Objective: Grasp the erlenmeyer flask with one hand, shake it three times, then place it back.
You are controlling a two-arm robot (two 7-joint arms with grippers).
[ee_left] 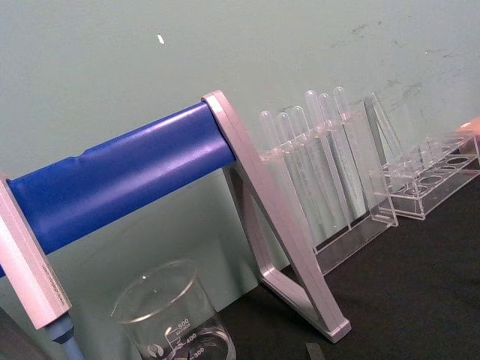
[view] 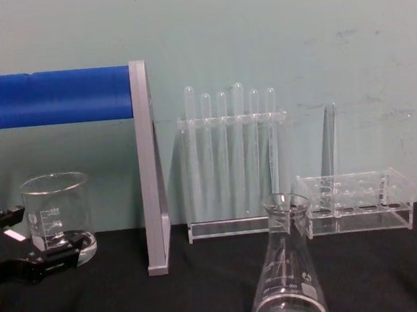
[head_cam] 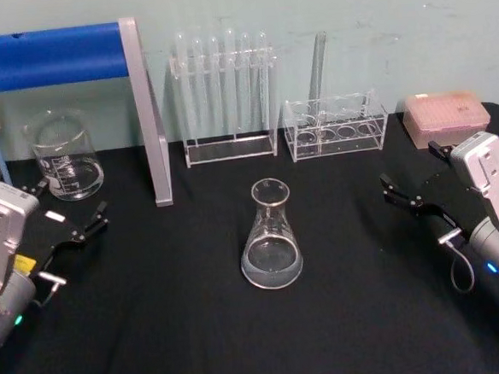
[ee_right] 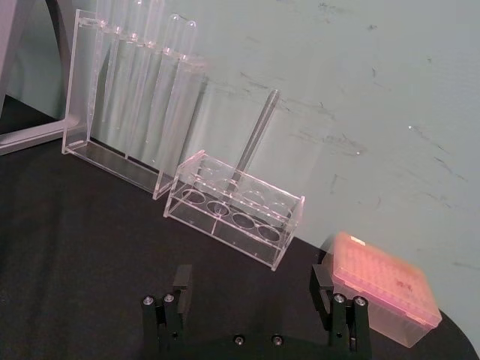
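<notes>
**A:** How do the jaws stand?

**B:** Spread wide on both arms, and neither is pinching anything. The left gripper [head_cam: 69,204] sits at the left side of the tabletop [head_cam: 201,344], just beside the beaker [head_cam: 63,157]. The right gripper [head_cam: 411,167] sits opposite it, near the pink box [head_cam: 446,113].

**A:** Why out at the sides?

**B:** I'd judge it leaves either arm an open line inward, since nothing stands between them and the erlenmeyer flask [head_cam: 270,237]. The racks [head_cam: 226,94] stand back by the wall, clear of any shaking.

**A:** And the flask itself?

**B:** It's upright in the middle of the tabletop, well apart from both grippers. The glass is clear, with a wide round base, a narrow neck and a flared rim. White graduation marks show on its side in the chest view. The grasp is not yet begun.
</notes>
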